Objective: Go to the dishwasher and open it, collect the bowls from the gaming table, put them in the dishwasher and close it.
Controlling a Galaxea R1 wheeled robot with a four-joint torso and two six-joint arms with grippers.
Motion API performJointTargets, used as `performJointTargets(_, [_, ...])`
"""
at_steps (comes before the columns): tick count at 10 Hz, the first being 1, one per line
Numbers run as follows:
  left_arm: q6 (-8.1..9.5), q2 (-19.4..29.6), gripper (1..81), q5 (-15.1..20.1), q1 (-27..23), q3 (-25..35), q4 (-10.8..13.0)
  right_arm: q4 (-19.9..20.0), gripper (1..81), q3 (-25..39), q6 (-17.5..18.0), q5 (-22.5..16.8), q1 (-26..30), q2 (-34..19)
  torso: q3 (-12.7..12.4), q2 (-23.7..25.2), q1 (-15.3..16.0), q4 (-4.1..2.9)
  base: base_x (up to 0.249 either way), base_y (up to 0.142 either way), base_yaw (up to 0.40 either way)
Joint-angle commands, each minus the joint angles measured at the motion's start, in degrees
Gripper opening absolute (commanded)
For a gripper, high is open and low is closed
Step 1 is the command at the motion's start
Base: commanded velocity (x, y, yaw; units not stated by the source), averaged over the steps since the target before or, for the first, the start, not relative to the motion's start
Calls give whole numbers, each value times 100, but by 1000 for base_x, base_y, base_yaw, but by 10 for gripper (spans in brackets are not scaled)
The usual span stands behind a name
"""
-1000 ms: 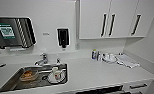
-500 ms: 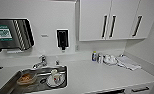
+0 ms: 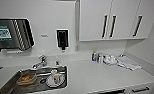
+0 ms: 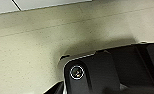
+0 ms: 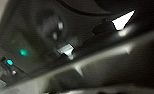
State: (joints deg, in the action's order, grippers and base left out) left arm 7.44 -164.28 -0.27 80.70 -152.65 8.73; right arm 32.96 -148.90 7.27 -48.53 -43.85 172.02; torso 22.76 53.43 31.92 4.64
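Head view, left to right: a steel towel dispenser [image 3: 11,33] on the white wall, its left edge cut off; below it a sink [image 3: 8,86] sunk in the white counter [image 3: 98,77], its near part cut by the frame edge, holding an orange-brown dish [image 3: 25,78], a plate [image 3: 49,83] and a pale cup [image 3: 56,78], all too blurred to tell apart further. A tap [image 3: 40,62] stands behind the sink. On the wall above, a black soap dispenser [image 3: 62,38]. Farther right, wall cabinets [image 3: 93,20] with black bar handles [image 3: 113,26]; the rightmost door is cut off. Under them, near the back wall, a small blue-labelled bottle [image 3: 94,56], pale crockery [image 3: 110,59] of unclear kind, and a folded cloth [image 3: 128,63] toward the corner. At the lower edge, part of a dark handle [image 3: 140,89] below the counter; whether it belongs to the dishwasher cannot be told, and the bowls are not to be made out among the sink's contents. Left wrist view: speckled beige floor [image 4: 43,50] and the robot's dark plate; the state of the left claw cannot be told. Right wrist view: dark, blurred shapes with two green lights [image 5: 23,52]; the state of the right claw cannot be told.
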Motion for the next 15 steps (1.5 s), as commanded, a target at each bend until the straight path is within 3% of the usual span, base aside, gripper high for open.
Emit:
performJointTargets(1, [-23, 88, 811, 247, -401, -28, -3, 121, 811, 465, -1034, 2128, 1717, -409, 0, 0, 0, 0, 0, 0, 0])
performJointTargets(3, [-32, 53, 811, 247, -401, -28, -3, 518, 811, 1048, -1052, 2164, 1751, -1044, 0, 0, -2, 0, 0, 0, 0])
performJointTargets(8, [-32, 44, 811, 247, -393, -20, 6, 719, 811, 1520, -1078, 2006, 2164, -1992, 6, -5, 15, 0, 0, 0, 0])
performJointTargets(15, [-32, 9, 811, 247, -393, -28, 6, 914, 811, 1918, -1104, 1926, 2332, -2170, 13, -9, 29, 0, 0, 0, 0])
